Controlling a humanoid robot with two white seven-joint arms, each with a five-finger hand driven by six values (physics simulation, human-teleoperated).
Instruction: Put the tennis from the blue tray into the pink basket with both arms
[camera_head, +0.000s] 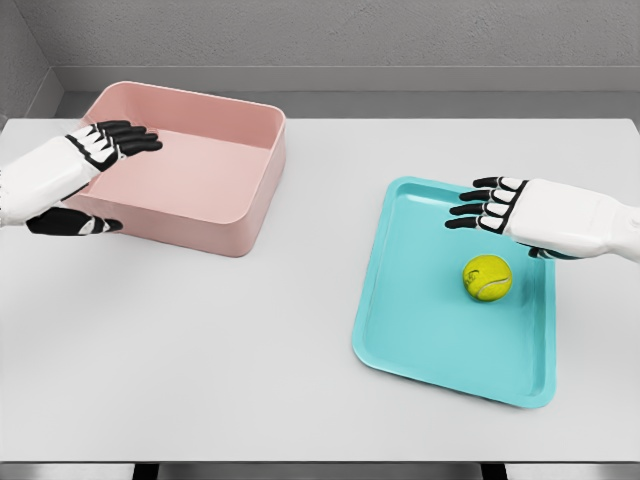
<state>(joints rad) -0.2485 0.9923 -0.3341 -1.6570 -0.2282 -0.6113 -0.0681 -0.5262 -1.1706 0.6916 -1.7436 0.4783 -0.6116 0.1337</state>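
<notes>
- Hovering over the tray (400, 340), the right robot hand (500, 210) is holding nothing, fingers spread flat.
- Sitting just below and slightly behind its fingertips, the ball (487, 277) is lying loose on the tray.
- Waiting far off over the basket (250, 215) rim, the left robot hand (95, 165) is spread and unladen, so the right is nearer.
</notes>
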